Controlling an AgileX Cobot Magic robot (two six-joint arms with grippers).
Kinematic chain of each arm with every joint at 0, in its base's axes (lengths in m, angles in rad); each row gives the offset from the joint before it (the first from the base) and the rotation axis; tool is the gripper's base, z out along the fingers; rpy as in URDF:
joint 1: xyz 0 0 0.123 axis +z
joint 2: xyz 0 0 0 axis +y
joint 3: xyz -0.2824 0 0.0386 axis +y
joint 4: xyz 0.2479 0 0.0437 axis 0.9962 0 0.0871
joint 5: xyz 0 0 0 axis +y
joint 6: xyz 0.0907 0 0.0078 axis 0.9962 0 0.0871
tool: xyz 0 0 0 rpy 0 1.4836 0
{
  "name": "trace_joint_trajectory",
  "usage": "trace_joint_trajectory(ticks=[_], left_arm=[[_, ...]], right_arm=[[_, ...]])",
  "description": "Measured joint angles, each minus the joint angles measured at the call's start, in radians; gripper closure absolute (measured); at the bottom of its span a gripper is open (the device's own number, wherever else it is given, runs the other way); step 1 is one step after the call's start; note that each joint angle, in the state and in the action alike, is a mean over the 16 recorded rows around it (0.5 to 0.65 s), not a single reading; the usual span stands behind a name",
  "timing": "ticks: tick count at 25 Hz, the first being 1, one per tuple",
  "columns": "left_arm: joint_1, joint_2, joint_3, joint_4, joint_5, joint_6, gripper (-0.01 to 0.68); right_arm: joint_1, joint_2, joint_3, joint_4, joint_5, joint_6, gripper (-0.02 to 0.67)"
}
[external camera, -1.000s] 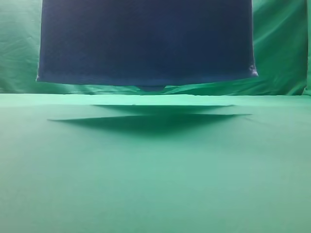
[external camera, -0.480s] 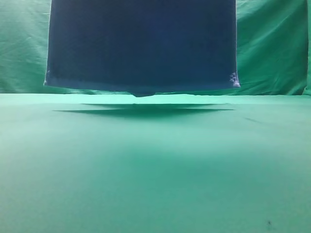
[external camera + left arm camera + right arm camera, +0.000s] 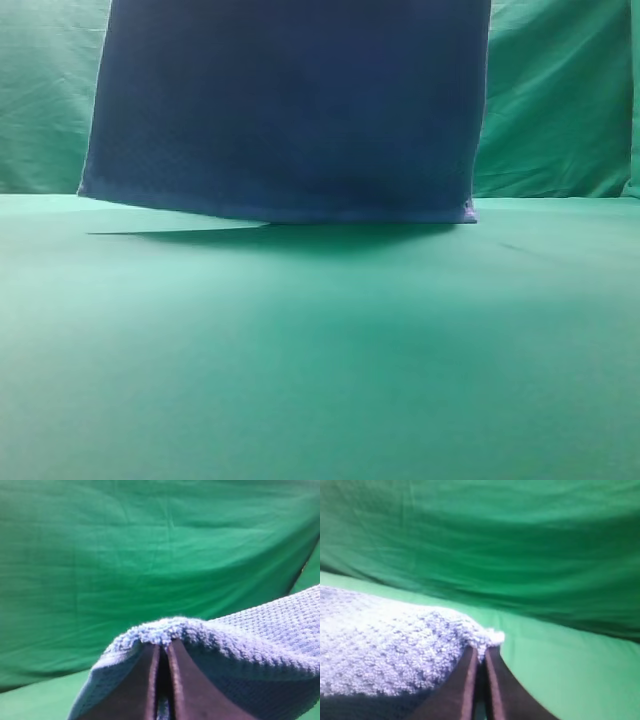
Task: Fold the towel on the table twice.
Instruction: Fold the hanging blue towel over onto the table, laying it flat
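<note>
The towel (image 3: 285, 110) hangs as a broad dark blue sheet from the top of the exterior high view, its bottom hem just at the table (image 3: 320, 350) near the far edge. Neither gripper shows in that view. In the left wrist view my left gripper (image 3: 162, 652) is shut on a corner of the waffle-weave towel (image 3: 260, 635), which drapes over its dark fingers (image 3: 135, 690). In the right wrist view my right gripper (image 3: 481, 655) is shut on another towel (image 3: 380, 640) corner, the cloth spreading to the left.
A wrinkled green fabric backdrop (image 3: 560, 100) rises behind the table and fills both wrist views. The towel's shadow (image 3: 250, 238) lies on the green surface below the hem.
The towel has come down: its hem dropped from well above the table to about table level, and its shadow has narrowed and closed up under the hem.
</note>
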Motion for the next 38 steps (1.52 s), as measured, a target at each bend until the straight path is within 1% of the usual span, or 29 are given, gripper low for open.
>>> trace_joint_trajectory(ticks=[5, 9, 13, 16, 21, 26, 29, 33, 38], left_arm=[[0.0, -0.041, 0.105, 0.092, 0.019, -0.074, 0.673], [0.0, -0.089, 0.205, 0.118, 0.009, -0.098, 0.673], [0.0, -0.142, 0.29, 0.119, 0.003, -0.098, 0.673], [0.0, -0.18, 0.328, 0.118, 0.013, -0.097, 0.673], [0.0, -0.229, 0.35, 0.117, 0.065, -0.094, 0.673], [0.0, -0.262, 0.36, 0.118, 0.127, -0.094, 0.673], [0.0, -0.285, 0.389, 0.118, 0.145, -0.094, 0.673], [0.0, -0.323, 0.466, 0.116, 0.14, -0.093, 0.673], [0.0, -0.387, 0.611, 0.083, 0.098, -0.072, 0.673]], right_arm=[[0.0, -0.044, 0.1, -0.015, 0.045, 0.003, 0.649], [0.0, -0.101, 0.183, -0.017, 0.065, 0.004, 0.649], [0.0, -0.173, 0.26, -0.017, 0.081, 0.004, 0.649], [0.001, -0.233, 0.323, -0.017, 0.088, 0.004, 0.649], [0.001, -0.337, 0.453, -0.017, 0.083, 0.005, 0.649], [0.001, -0.447, 0.616, -0.016, 0.054, 0.009, 0.649], [0.001, -0.512, 0.716, -0.014, 0.032, 0.012, 0.649], [0.003, -0.59, 0.835, -0.004, 0.004, 0.015, 0.649], [0.011, -0.668, 0.963, 0.018, -0.026, 0.018, 0.649]])
